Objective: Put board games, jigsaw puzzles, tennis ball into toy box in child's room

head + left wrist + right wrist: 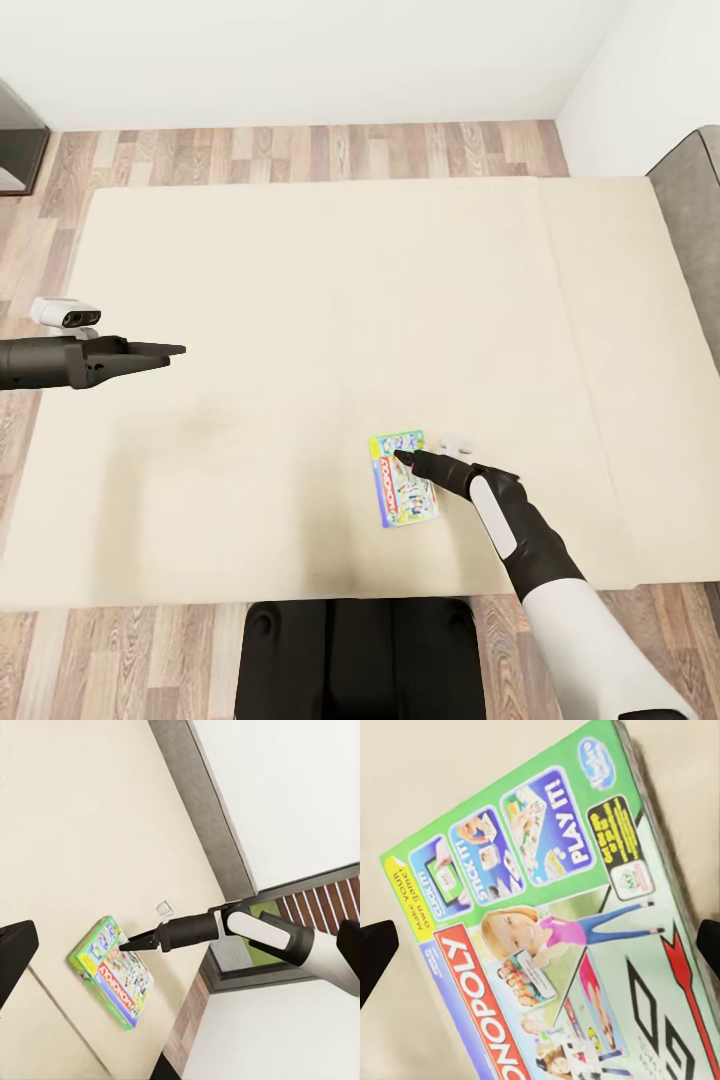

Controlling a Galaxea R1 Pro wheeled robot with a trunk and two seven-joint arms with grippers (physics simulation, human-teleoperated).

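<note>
- The right gripper (403,456) hangs low over the Monopoly board game (402,479), its tip above the box's far end; in the right wrist view its two dark fingers (375,956) stand wide apart at either side of the cover, so the jaws are released and grasp nothing.
- The Monopoly board game (562,937) lies flat on the bed (300,300), in the near right part of the mattress, green cover up with the red "MONOPOLY" band along one long edge.
- In the left wrist view the same box (112,971) lies close to the mattress edge, with the right gripper (127,943) pointing down at it.
- The left gripper (165,352) hovers over the left side of the bed, well apart from the box; its fingers stand wide apart, so the jaws are open.
- The beige mattress takes up most of the head view, with wood-plank floor (300,150) beyond it and a white wall (300,50) behind.
- A grey headboard (690,210) shows at the right edge.
</note>
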